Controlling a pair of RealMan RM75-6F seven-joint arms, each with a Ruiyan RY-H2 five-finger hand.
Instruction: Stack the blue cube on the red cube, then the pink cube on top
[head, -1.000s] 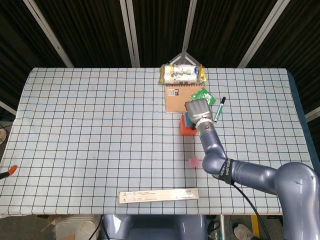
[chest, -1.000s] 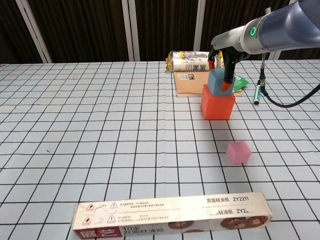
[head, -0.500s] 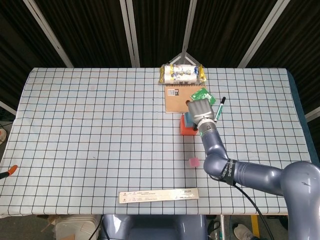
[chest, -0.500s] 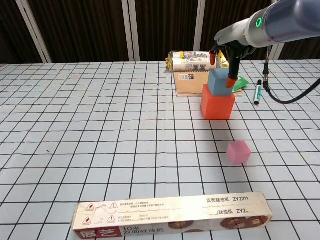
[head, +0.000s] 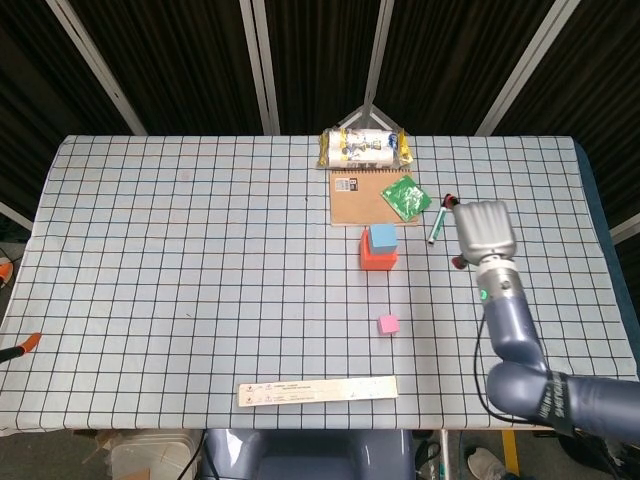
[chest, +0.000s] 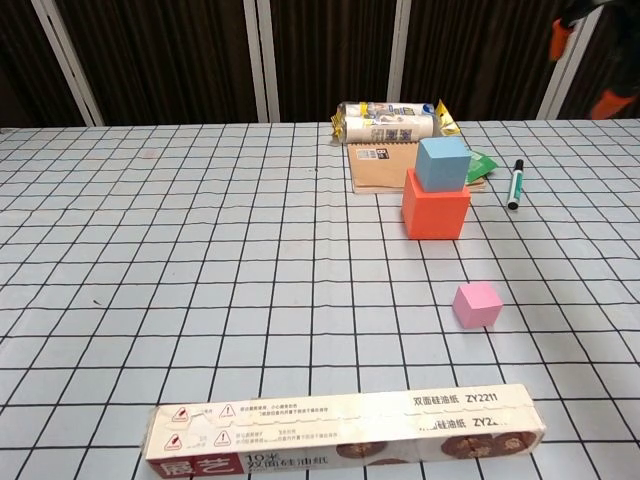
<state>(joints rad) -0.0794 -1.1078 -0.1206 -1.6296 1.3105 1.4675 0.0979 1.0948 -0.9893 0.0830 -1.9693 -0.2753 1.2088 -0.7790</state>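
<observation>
The blue cube sits squarely on the red cube, just in front of a brown notebook. The pink cube lies alone on the cloth, nearer the front edge. My right hand hangs to the right of the stack, well apart from it, fingers spread and holding nothing. In the chest view only its orange fingertips show at the top right corner. Of my left hand I see at most two orange tips at the left edge of the head view.
A brown notebook with a green packet lies behind the stack, and a wrapped snack pack lies further back. A green marker rests to the right of the stack. A long flat box lies along the front edge.
My right hand let go of the blue cube, rose and swung away to the right. The blue cube stays on the red cube. The pink cube has not moved.
</observation>
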